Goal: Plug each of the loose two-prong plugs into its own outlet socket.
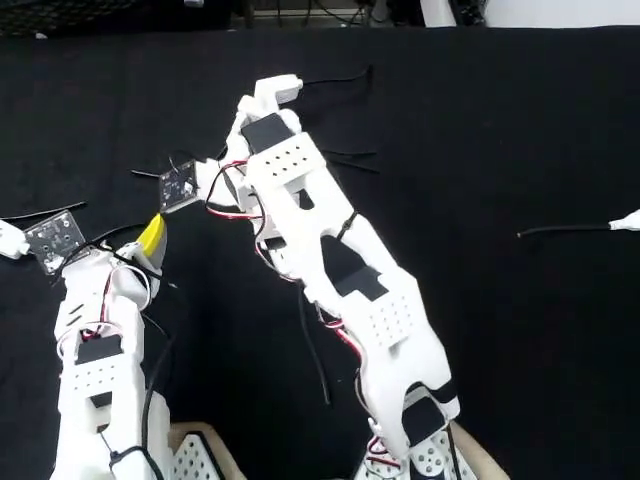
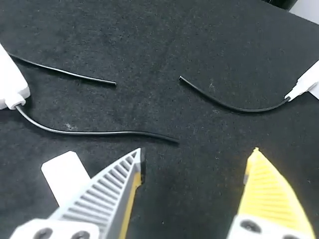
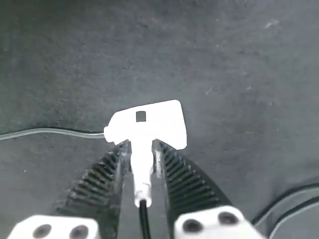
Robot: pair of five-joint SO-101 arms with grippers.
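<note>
Right gripper [image 3: 141, 149] is clenching the slim white two-prong plug [image 3: 141, 172] butted against a white plastic outlet socket [image 3: 157, 124] on the black cloth [image 3: 239, 59], probably needing straight, level pushing; left gripper [image 2: 196, 154] is hanging released.

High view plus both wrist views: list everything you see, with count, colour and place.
cloth: one, black, covering the table.
sockets: two, white, lying on the cloth.
plug: one, white, black cord, touching one socket.
loose plug: one, white, black wire, high view's right edge.
wires: several, black, scattered on the cloth.
left gripper: one, white and yellow, open above the cloth.
right gripper: one, dark ribbed inner faces, shut on the plug.
</note>
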